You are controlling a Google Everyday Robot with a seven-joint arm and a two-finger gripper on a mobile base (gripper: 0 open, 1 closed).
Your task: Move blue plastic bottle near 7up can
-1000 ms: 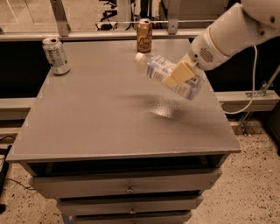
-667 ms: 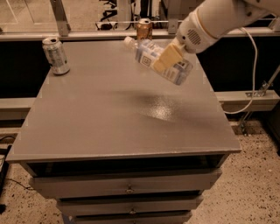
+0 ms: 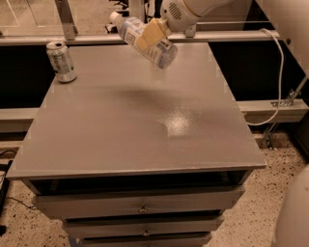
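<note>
The blue plastic bottle [image 3: 145,39] is clear with a white cap and a pale blue-and-white label. It hangs tilted in the air above the far middle of the grey table [image 3: 140,120], cap pointing up-left. My gripper [image 3: 153,33] is shut on the bottle's middle, with a tan finger pad [image 3: 150,32] across the label. The 7up can [image 3: 61,61], silvery-white with greenish markings, stands upright at the table's far left corner, well left of the bottle.
The white arm [image 3: 193,9] reaches in from the top right. A rail runs behind the table [image 3: 96,38]. A white cable [image 3: 277,72] hangs at the right. Drawers [image 3: 140,207] sit under the table top.
My gripper has carried the bottle up and to the left, from above the table's right middle toward the far edge. The brown-orange can at the back is now hidden behind the bottle.
</note>
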